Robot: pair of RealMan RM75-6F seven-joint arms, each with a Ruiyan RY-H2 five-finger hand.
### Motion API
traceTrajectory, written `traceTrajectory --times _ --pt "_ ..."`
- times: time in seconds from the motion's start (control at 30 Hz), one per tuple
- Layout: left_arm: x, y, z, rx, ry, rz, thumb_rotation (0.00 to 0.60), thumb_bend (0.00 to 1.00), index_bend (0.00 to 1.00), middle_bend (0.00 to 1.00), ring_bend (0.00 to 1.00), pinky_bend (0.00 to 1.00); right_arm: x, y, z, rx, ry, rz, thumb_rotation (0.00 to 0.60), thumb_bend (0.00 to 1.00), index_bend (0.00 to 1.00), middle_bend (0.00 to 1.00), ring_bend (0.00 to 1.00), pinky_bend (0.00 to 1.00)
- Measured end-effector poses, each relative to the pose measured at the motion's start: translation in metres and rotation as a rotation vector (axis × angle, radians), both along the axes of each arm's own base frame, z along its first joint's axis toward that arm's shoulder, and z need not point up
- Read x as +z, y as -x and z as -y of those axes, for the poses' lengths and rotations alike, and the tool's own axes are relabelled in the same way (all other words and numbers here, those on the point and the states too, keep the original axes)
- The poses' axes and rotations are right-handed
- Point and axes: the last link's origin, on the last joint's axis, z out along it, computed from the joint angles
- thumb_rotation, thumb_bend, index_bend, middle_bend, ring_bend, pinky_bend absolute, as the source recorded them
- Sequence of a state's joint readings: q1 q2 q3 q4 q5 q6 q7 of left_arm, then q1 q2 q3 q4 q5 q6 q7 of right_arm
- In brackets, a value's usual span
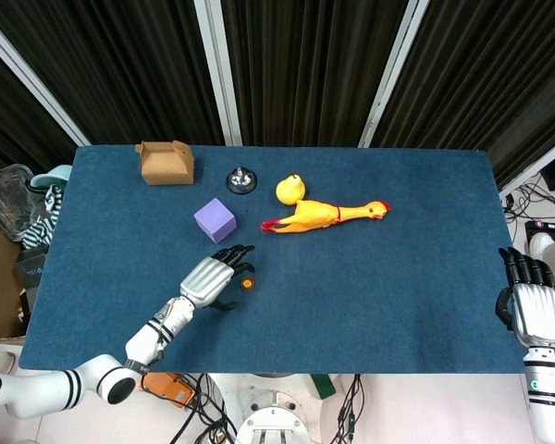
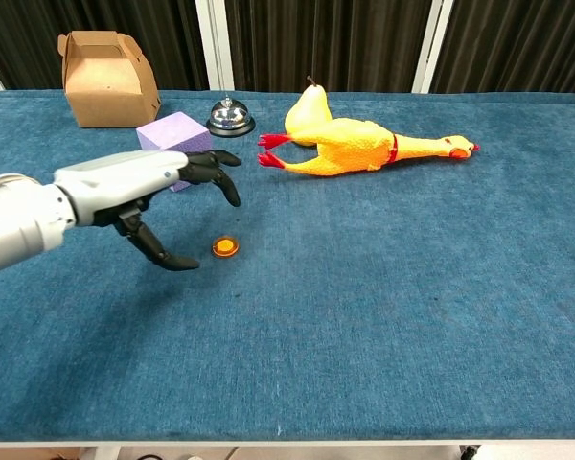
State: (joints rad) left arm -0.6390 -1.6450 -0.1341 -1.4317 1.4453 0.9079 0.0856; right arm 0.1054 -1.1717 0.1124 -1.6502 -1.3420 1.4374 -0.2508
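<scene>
The head view looks steeply down from high above the whole blue table [image 1: 398,305], while the chest view faces across it from low and near, both sharing the rubber chicken [image 2: 364,149] and purple cube [image 1: 215,220].

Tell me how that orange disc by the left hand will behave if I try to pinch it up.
The orange disc looks thin and lies flat on the cloth, so fingertips may struggle to get under it. It probably slides rather than rolls, and seems very light. The left hand hovers open beside it.
</scene>
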Motion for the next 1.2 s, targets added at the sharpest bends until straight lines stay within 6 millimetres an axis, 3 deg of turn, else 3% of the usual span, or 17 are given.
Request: traceTrajectory --times 0.3,0.53,0.9,1.2 --pt "-0.02 -0.013 -0.007 -0.021 0.042 -0.017 0.6 0.18 0.3 0.0 0.0 0.15 0.0 0.0 0.0 0.0 0.0 -0.002 0.6 0.92 0.15 0.15 0.17 0.16" --pt "-0.023 -0.019 -0.021 -0.04 0.039 -0.049 0.6 0.18 0.34 0.0 0.0 0.15 -0.001 0.0 0.001 0.001 -0.003 -0.001 0.6 0.92 0.15 0.15 0.17 0.16" --pt "-0.015 -0.01 -0.035 -0.044 0.022 -0.117 0.6 0.19 0.38 0.0 0.0 0.15 -0.002 0.0 0.002 -0.001 -0.005 -0.002 0.6 0.92 0.15 0.15 0.17 0.16" --pt "-0.013 -0.001 -0.034 -0.019 0.032 -0.113 0.6 0.23 0.41 0.0 0.0 0.15 -0.001 0.0 0.002 -0.006 0.001 -0.002 0.6 0.92 0.15 0.15 0.17 0.16"
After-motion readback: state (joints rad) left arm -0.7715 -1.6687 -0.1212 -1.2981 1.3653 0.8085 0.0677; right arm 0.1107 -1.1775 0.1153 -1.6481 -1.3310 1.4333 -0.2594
